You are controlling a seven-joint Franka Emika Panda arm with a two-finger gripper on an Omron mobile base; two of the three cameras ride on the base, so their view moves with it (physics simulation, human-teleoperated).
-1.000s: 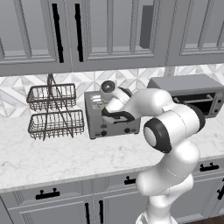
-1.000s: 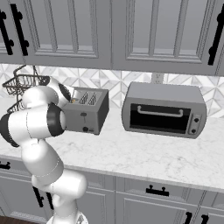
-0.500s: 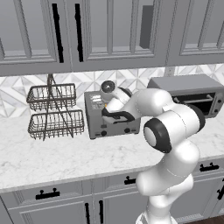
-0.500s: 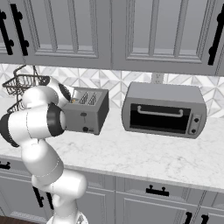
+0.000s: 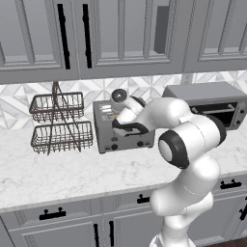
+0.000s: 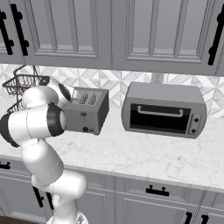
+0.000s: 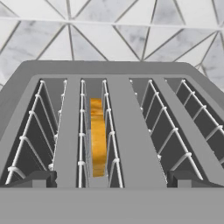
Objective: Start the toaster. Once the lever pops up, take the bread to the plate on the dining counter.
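Your gripper is hovering over the toaster with its fingers spread wide. The bread is sitting inside the second slot from the left in the hand view.

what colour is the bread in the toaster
Golden orange bread, standing in a toaster slot; clearest in the hand view.

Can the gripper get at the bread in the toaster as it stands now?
Probably yes. The gripper hangs open over the toaster, jaws wide either side of the bread, and nothing covers that slot from above.
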